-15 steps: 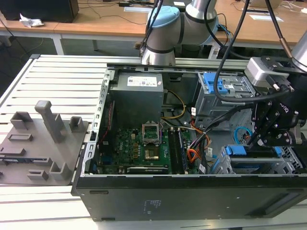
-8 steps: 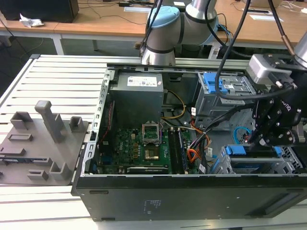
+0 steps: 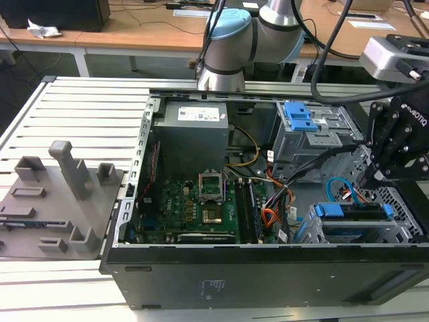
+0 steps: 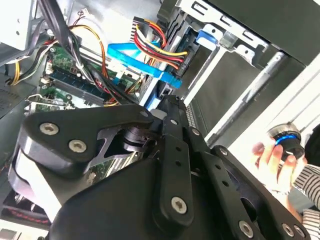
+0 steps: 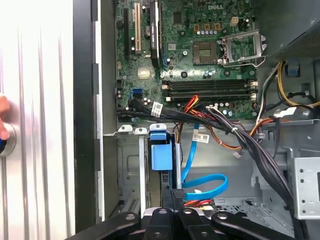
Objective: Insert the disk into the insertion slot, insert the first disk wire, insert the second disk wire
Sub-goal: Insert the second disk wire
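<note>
Now the disk point(image 3: 353, 213) sits in its blue frame inside the insertion slot point(image 3: 402, 225), at the front corner of the open computer case point(image 3: 268, 275) on the exterior view's right. The end effector point(image 5: 173, 196) hangs just above the rear end of the disk, and its fingers look pressed together, with nothing visible between them. The second disk wire point(image 5: 202, 182) curves in a loop just beside the disk. The first disk wire point(image 4: 159, 47) runs to the back of the disk, where a dark plug appears to meet it. I think the loose blue loop may catch on the fingers, because it lies so near. A hand point(image 4: 272, 155) rests at the edge of the worktop point(image 3: 74, 107).
</note>
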{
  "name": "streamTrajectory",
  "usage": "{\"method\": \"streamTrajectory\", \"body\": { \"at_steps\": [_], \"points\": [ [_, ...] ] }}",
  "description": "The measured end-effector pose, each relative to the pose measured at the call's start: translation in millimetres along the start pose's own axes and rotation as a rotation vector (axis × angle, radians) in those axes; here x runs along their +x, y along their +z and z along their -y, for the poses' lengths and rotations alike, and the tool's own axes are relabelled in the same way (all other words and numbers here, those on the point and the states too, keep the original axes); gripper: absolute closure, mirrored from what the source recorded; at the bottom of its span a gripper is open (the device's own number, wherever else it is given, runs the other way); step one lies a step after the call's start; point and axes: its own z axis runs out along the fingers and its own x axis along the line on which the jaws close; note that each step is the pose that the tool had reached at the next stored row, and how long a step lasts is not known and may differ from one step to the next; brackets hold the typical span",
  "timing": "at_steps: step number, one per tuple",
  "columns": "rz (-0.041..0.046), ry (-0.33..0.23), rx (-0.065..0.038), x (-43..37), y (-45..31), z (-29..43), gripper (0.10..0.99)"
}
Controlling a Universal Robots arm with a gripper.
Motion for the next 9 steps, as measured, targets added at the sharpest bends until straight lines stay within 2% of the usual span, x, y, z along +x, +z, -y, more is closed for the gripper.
{"method": "streamTrajectory", "body": {
  "at_steps": [1,2,3,9],
  "points": [
    [0.0006,0.000,0.000,0.0,0.1,-0.3,0.980],
    [0.0015,0.000,0.000,0.3,0.3,-4.8,0.980],
    [0.0015,0.000,0.000,0.4,0.3,-5.6,0.980],
    [0.0014,0.000,0.000,0.4,0.3,-5.9,0.980]
  ]
}}
